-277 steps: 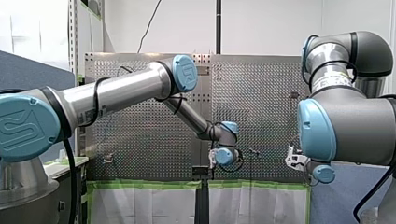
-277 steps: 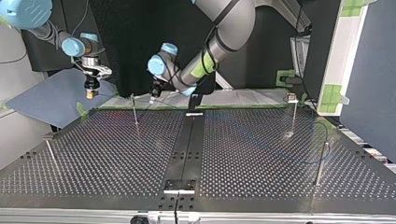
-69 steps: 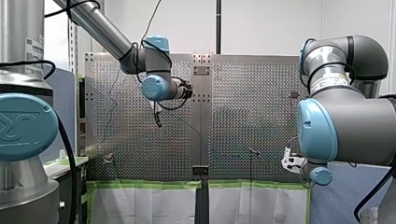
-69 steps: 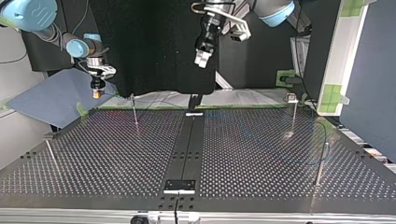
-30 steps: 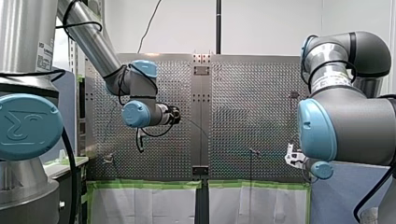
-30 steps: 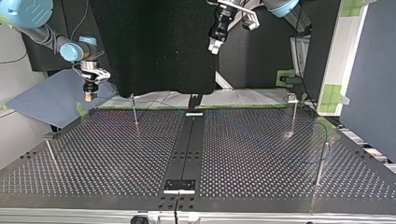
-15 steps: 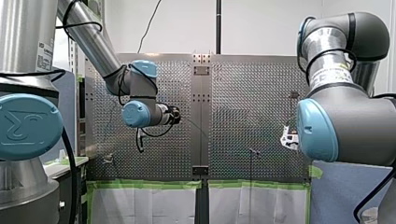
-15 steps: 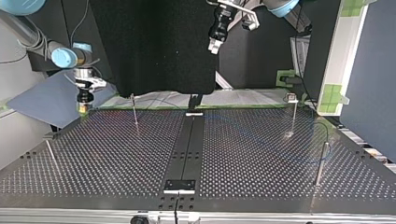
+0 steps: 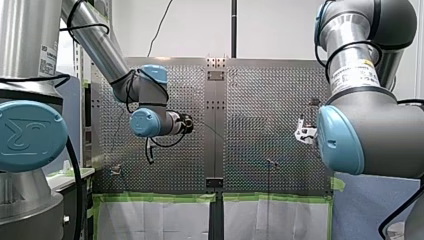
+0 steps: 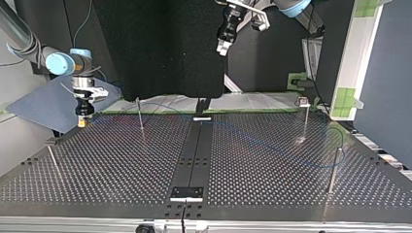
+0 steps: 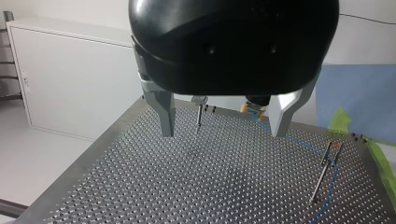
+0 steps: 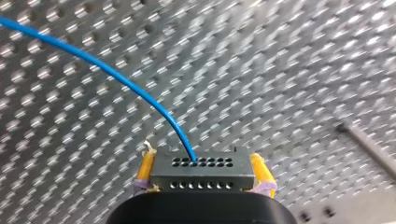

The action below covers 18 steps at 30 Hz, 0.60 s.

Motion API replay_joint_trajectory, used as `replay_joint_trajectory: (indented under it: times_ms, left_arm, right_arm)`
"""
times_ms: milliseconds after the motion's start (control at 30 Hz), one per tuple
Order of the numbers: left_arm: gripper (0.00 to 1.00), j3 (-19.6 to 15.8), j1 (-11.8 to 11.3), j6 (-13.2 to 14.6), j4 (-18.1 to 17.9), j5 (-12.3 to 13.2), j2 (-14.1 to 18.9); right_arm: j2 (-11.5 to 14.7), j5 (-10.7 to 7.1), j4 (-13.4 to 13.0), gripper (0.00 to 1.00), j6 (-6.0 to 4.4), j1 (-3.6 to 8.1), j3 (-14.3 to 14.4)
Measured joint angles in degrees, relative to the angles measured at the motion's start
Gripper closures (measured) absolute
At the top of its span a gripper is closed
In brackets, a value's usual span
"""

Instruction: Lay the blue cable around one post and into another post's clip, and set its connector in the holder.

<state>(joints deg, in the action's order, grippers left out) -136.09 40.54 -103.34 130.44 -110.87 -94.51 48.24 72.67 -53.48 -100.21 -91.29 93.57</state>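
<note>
My right gripper [image 12: 202, 164] is clamped on the connector [image 12: 205, 176], one yellow pad [image 12: 145, 169] pressed against each of its short ends. The connector is a small dark grey rectangular block, and the faces in view carry three rows of little round holes. The blue cable [image 12: 116, 74] enters the upper row near its middle. It is thin, round and bright blue, and it rises from the block and bends away in one smooth arc over the perforated desk [image 10: 121, 165].

In the top view this gripper points straight down, low over the desk's far left corner. From there the cable runs right along the far edge, past a thin upright post [image 10: 140, 118]. It then crosses the black strip [image 10: 194, 150] down the desk's middle and slants toward the near right. There it curves close by another post [image 10: 333, 170]; whether it goes around that post or only beside it, I cannot tell. A further post [image 10: 304, 116] with a small block on top stands at the far right.

My left gripper [image 11: 222, 133] hangs high above the desk's far middle, well apart from the cable. Its metal fingers [image 11: 163, 109] are spread wide with nothing between them.
</note>
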Motion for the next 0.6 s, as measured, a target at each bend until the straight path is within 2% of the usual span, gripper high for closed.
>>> replay_joint_trajectory:
  times_ms: [433, 600]
  left_arm:
    - [0.0, -0.07, 0.0, -0.04, 0.0, 0.08, 0.0]
    - [0.0, -0.07, 0.0, -0.03, 0.06, 0.49, 0.0]
  right_arm:
    - [6.58, -0.01, 0.42, 1.0, -0.27, -2.31, -0.01]
    - [8.26, 0.09, 0.83, 1.0, -0.34, -2.73, -0.07]
